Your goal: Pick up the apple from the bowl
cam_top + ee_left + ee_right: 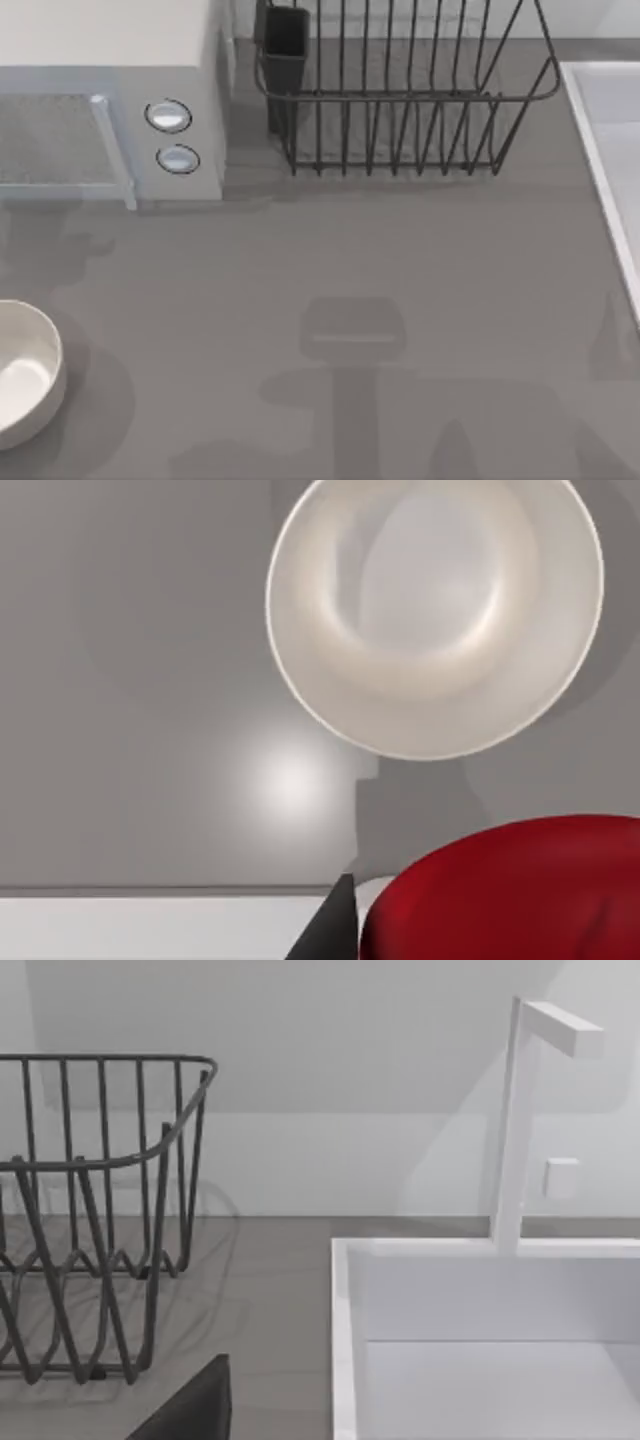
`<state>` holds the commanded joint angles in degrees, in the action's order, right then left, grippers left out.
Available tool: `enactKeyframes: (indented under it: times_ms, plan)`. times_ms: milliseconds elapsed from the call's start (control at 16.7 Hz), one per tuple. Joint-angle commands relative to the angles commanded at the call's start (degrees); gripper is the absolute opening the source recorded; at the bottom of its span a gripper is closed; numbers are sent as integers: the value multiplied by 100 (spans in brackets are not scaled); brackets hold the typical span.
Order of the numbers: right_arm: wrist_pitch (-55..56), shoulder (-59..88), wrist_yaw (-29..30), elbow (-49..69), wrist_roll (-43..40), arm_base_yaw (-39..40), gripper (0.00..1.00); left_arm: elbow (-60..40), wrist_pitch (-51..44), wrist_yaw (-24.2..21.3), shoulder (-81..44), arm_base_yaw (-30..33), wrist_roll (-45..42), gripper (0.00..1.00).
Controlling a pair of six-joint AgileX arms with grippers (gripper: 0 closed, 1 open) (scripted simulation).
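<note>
Apple point(510, 890) sits huge at the lower right of the left wrist view, below the empty bowl point(435, 615).
Left hand looks clamped on it; glossy, firm, probably slippery, best held across its widest part.

a dark, near-black pointed fingertip point(335, 925) of the left gripper shows in the left wrist view. a dark grey, flat-faced finger point(190, 1410) of the right gripper shows in the right wrist view.

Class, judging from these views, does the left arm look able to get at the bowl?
Probably yes: the bowl lies open below the left wrist camera, nothing covering it; the apple is outside it.
</note>
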<state>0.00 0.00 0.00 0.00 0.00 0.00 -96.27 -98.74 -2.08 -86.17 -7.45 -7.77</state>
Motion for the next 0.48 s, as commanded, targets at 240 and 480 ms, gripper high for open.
enactKeyframes:
  times_ms: [240,480]
  plan:
    - [0,0,0,0,0,0,100,-61,-63,0,20,2,3,0]
    - [0,0,0,0,0,0,100,-224,-12,17,-211,186,206,0]
